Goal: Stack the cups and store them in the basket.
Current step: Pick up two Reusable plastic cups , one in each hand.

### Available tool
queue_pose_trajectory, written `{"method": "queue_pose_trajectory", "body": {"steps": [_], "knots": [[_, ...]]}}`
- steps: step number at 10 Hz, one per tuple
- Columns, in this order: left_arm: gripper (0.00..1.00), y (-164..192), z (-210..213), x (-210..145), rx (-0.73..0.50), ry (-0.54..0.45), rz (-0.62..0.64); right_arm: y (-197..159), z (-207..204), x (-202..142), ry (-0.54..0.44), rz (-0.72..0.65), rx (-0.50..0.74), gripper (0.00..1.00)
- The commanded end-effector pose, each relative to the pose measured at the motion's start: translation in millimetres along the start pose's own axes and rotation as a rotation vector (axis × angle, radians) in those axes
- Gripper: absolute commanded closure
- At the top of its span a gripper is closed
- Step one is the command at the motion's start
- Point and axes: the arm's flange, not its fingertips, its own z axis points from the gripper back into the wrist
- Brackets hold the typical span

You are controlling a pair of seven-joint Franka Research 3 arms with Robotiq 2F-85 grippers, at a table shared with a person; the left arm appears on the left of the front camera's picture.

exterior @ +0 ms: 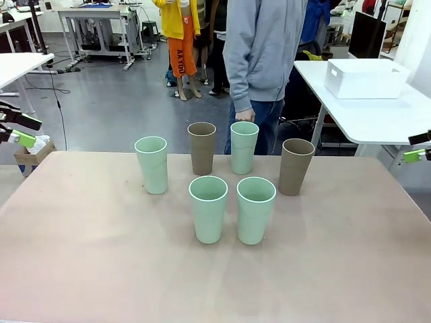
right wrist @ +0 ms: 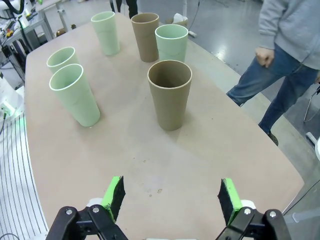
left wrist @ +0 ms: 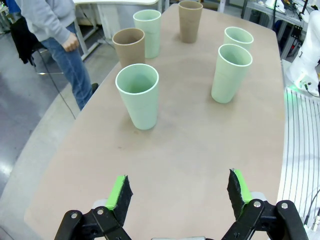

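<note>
My left tool (left wrist: 178, 192), released and empty, faces the nearest upright mint cup (left wrist: 138, 97); my right tool (right wrist: 172, 195), likewise released, faces the upright tan cup (right wrist: 170, 95) on the bench (right wrist: 200, 160).

Four cups (exterior: 208, 208) were pale mint green, two cups (exterior: 201, 148) tan-brown. The bench (exterior: 101, 256) was beige, the basket (exterior: 366, 78) white. The left tool (left wrist: 178, 182) and right tool (right wrist: 172, 185) were black with green pads (right wrist: 116, 192).
</note>
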Motion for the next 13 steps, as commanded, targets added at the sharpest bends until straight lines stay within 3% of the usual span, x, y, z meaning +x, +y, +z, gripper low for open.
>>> {"method": "queue_pose_trajectory", "body": {"steps": [1,13], "knots": [[0.00,0.2,1.2,1.2,-0.005,-0.012,-0.008,-3.6,-1.8,-0.3,-0.033,0.023,0.001,0.00],[0.00,0.2,1.2,1.2,-0.005,-0.012,-0.008,-3.6,-1.8,-0.3,-0.033,0.023,0.001,0.00]]}}
